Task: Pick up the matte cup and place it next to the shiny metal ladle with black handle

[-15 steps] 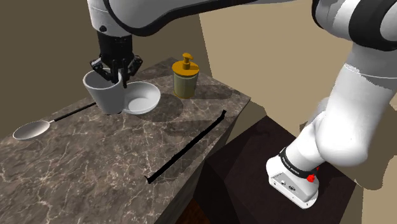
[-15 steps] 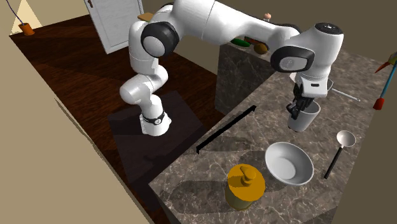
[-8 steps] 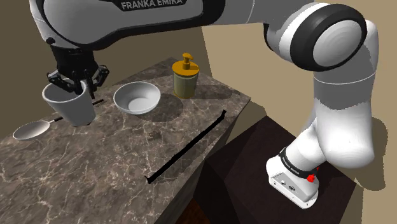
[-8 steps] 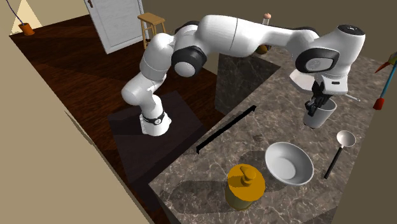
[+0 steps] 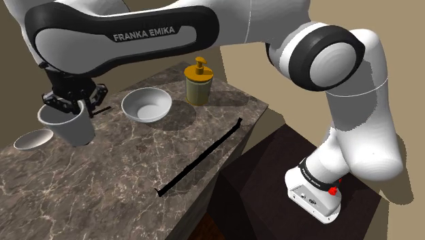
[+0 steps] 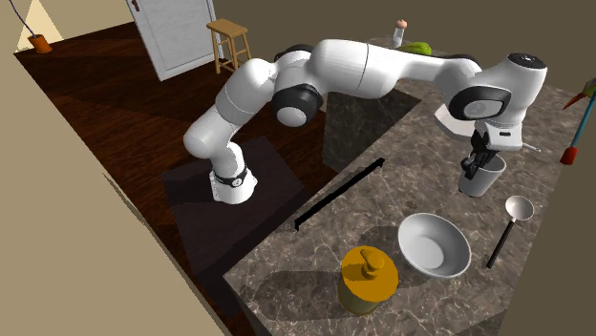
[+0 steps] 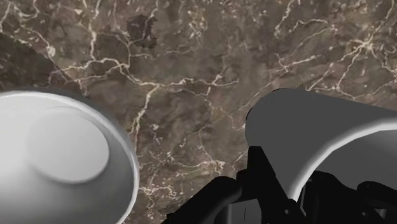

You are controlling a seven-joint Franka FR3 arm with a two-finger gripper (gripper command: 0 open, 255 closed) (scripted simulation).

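Note:
My black gripper (image 5: 68,106) is shut on the rim of a plain white-grey cup (image 5: 68,126), one finger inside it and one outside. The cup hangs upright, low over the dark marble counter (image 5: 136,163); I cannot tell whether its base touches. Just beyond it, toward the shoulder view's left, lies the ladle's pale bowl (image 5: 32,140); its thin black handle (image 5: 102,109) runs behind the cup. In the second exterior view the gripper (image 6: 480,157) holds the cup (image 6: 480,177) a short way from the ladle (image 6: 517,208). In the wrist view the fingers (image 7: 254,184) clasp the cup's wall (image 7: 318,133).
A white bowl (image 5: 146,104) sits on the counter toward the shoulder view's right of the cup, also seen as the white bowl (image 7: 57,153). A yellow soap dispenser (image 5: 198,82) stands behind it. A black slot (image 5: 201,157) cuts across the counter near its edge. The stand (image 5: 300,170) is lower right.
The arm carried the cup toward the shoulder view's left, from beside the white bowl to right beside the ladle's bowl, and a little lower. The grip stayed shut on it.

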